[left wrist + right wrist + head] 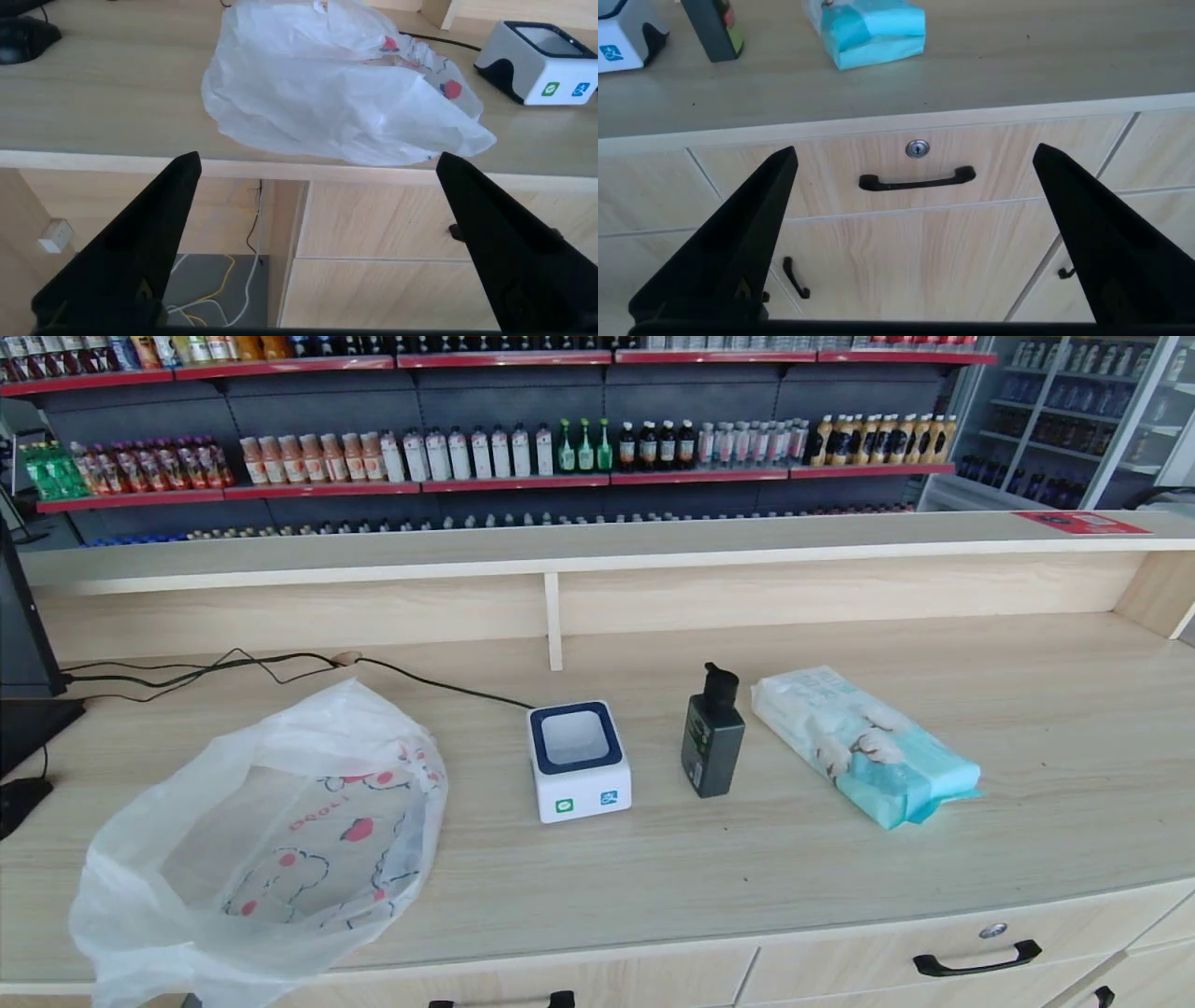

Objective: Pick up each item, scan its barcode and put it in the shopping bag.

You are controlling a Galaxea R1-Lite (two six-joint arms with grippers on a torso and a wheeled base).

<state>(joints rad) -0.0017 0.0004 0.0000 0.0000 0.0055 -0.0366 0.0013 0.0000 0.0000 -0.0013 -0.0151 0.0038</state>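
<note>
On the counter (1027,737): scanner (579,761) near the middle, window facing up, a cable (439,686) running off at its 10 o'clock.
Bag (271,840): at the scanner's 8 o'clock, by the front edge. Thin white plastic with red print, slumped, mouth open.
Bottle (712,737): dark, pump top, upright at the scanner's 3 o'clock, near it but apart.
Pack (864,747): pale blue and soft, lying flat further out at 3 o'clock, just beside the bottle and not touching it.
Left gripper (318,161): fingers spread wide with nothing between them. It is above counter height, short of the front edge, with the bag on the counter beyond.
Right gripper (915,154): fingers equally wide and empty, held above counter height, short of the front edge. The pack and bottle are on the counter beyond.
</note>
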